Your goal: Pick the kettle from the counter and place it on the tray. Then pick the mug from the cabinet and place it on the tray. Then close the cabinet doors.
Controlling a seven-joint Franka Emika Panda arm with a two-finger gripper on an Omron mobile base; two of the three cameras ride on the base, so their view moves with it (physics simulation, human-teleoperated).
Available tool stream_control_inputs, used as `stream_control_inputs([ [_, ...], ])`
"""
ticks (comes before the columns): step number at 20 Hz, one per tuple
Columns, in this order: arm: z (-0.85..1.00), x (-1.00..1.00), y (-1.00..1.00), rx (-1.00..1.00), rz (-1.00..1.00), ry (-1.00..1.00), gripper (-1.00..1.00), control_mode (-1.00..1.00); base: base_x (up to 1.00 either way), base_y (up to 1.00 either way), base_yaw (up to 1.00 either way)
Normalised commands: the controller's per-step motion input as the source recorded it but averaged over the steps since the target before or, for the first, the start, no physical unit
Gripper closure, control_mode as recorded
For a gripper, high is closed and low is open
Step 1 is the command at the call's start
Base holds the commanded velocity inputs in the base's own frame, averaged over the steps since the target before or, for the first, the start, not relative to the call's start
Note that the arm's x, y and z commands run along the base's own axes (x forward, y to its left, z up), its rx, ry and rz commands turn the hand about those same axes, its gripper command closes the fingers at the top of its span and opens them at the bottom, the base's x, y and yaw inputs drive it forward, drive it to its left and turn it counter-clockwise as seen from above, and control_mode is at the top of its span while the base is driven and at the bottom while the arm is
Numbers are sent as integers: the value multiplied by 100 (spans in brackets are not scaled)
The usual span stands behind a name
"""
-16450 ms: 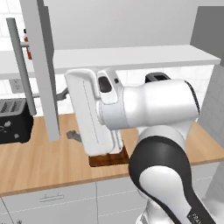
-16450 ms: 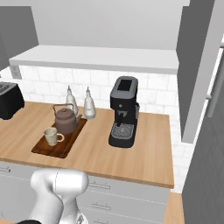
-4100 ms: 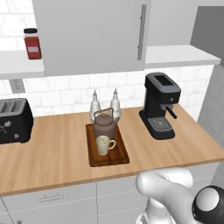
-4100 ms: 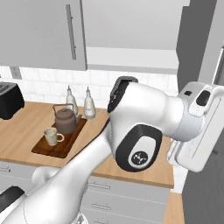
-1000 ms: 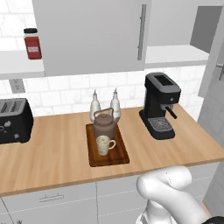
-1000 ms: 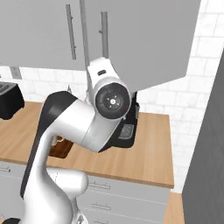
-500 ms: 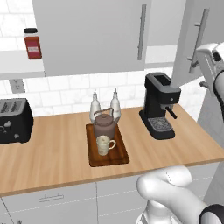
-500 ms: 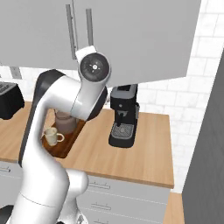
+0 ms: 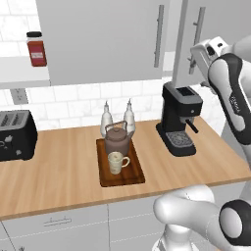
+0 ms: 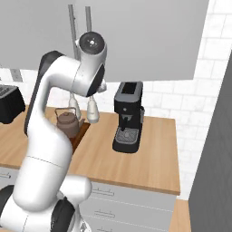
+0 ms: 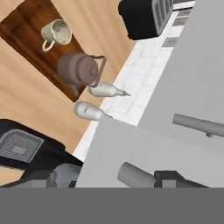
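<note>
The brown kettle (image 9: pixel 116 139) and the cream mug (image 9: pixel 116 162) both stand on the dark tray (image 9: pixel 126 175) on the counter (image 9: pixel 59 171). From above I see the kettle (image 11: pixel 78 69), mug (image 11: pixel 56 31) and tray (image 11: pixel 24 37) again. The left cabinet door (image 9: pixel 105 39) is flat shut. The right door (image 9: pixel 212 19) stands slightly ajar. My gripper (image 9: pixel 194 60) is open at that door's edge, beside its bar handle (image 9: pixel 197 29). The handle (image 11: pixel 135 174) lies between my wide-apart fingertips (image 11: pixel 173 178). Both door handles (image 10: pixel 79 20) sit close together behind my arm.
Two white bottles (image 9: pixel 117 116) stand behind the tray. A black coffee machine (image 9: pixel 179 117) sits right of it, below my hand. A black toaster (image 9: pixel 14 135) is at far left. A red jar (image 9: pixel 36 49) rests on the open shelf at upper left.
My arm has swung up to the right cabinet door, and the door has moved leftward toward shut. Kettle, mug and tray have stayed put.
</note>
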Motion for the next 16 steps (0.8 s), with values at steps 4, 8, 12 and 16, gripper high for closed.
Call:
stream_control_inputs([
  [4,-18,79,9,0,0,2,-100,-100,0,0,0],
  [8,-25,67,10,0,0,0,-100,-100,0,0,0],
  [12,-3,52,2,0,0,0,-100,-100,0,0,0],
  [16,-7,41,0,0,-1,0,-100,-100,0,0,0],
])
